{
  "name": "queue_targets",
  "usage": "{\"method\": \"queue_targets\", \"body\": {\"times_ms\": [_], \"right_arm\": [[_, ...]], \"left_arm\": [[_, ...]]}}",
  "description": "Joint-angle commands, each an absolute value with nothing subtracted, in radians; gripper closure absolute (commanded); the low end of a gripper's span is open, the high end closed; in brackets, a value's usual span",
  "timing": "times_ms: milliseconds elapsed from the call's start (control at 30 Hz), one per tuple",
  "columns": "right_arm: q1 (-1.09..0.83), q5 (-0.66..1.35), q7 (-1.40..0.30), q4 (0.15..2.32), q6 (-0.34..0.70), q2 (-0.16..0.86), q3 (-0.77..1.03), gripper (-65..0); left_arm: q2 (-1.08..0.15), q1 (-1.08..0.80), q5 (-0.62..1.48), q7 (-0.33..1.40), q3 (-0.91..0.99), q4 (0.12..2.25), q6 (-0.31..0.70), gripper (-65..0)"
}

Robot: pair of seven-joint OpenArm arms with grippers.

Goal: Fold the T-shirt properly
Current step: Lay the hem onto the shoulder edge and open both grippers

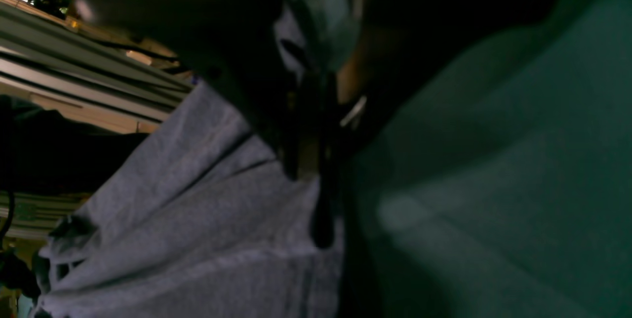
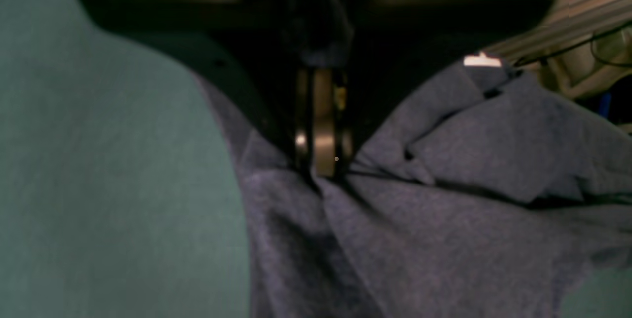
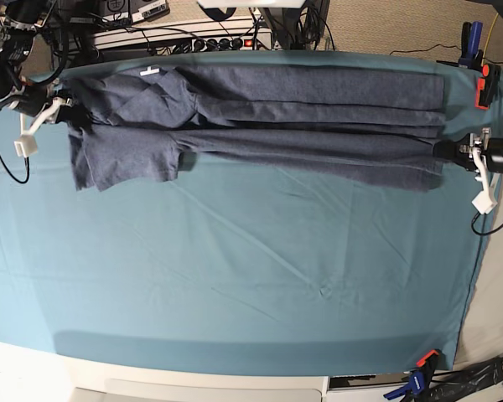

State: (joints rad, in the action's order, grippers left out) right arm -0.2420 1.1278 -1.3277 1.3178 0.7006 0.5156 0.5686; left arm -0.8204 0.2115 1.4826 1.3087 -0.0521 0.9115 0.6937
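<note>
The slate blue-grey T-shirt (image 3: 277, 117) lies stretched in a long band along the far side of the teal table cloth (image 3: 251, 276), folded lengthwise, with one sleeve (image 3: 126, 159) sticking out toward the front. At the band's right end in the base view, my left gripper (image 3: 443, 151) is shut on the fabric; up close its fingers (image 1: 296, 160) pinch the T-shirt (image 1: 197, 219). My right gripper (image 3: 63, 109) is shut on the opposite end, jaws (image 2: 321, 160) biting a bunched fold of the T-shirt (image 2: 444, 209) near its white neck label (image 2: 481, 61).
Clamps hold the cloth at the far right (image 3: 486, 79) and the near right corner (image 3: 419, 381). Cables and a power strip (image 3: 193, 38) run behind the table's far edge. White plastic brackets sit under both grippers (image 3: 25, 146) (image 3: 484, 201).
</note>
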Motion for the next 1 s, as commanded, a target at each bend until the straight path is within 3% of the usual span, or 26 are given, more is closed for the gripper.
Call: {"method": "queue_targets", "body": {"times_ms": [0,767,833,900,967], "right_arm": [[-0.248,1.119,-1.33,1.33,0.698,0.545,0.583,0.0],[-0.254,1.118,-1.312,1.33,0.698,0.507,0.583,0.0],[-0.254,1.118,-1.309,1.33,0.698,0.508,0.583,-11.0],[-0.254,1.118,-1.308,1.33,0.698,0.508,0.583,-19.6],[-0.254,1.118,-1.308,1.33,0.698,0.508,0.583,-21.5]], "left_arm": [[-0.854,0.229,1.484,1.306,-0.043,0.92,0.698,0.0],[-0.853,0.229,1.484,1.309,-0.043,0.92,0.698,0.0],[-0.854,0.229,1.484,1.309,-0.043,0.92,0.698,0.0],[-0.854,0.229,1.484,1.312,-0.043,0.92,0.698,-8.6],[-0.854,0.229,1.484,1.313,-0.043,0.92,0.698,-21.8]]}}
